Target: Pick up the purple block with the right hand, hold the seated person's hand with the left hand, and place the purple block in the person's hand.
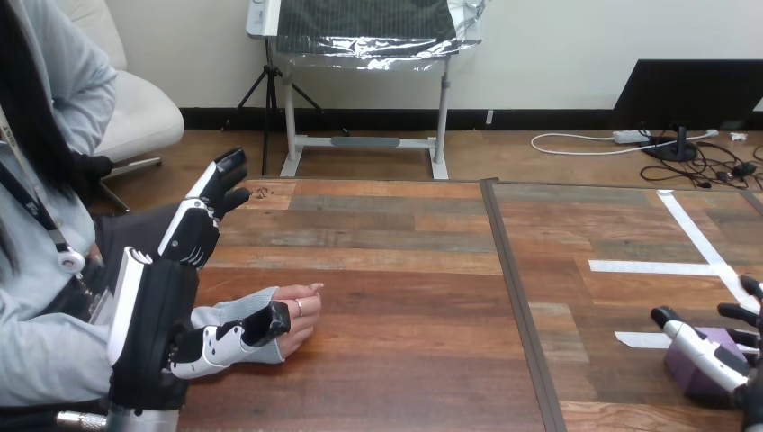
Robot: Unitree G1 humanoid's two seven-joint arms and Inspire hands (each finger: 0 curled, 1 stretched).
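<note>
The purple block (697,371) sits on the table near the front right corner. My right hand (720,358) reaches over it, open, with the thumb lying across the block's top and the fingers spread just to its right. The person's hand (297,317) rests loosely curled on the table at the left. My left hand (157,306) stands beside its wrist, open. Its fingers (211,198) point up and away, and its thumb (236,338) lies over the person's grey sleeve at the wrist.
A metal seam (515,297) runs front to back between the two halves of the wooden table (396,270). White tape strips (661,266) mark the right half, close behind the block. The person sits at the left edge.
</note>
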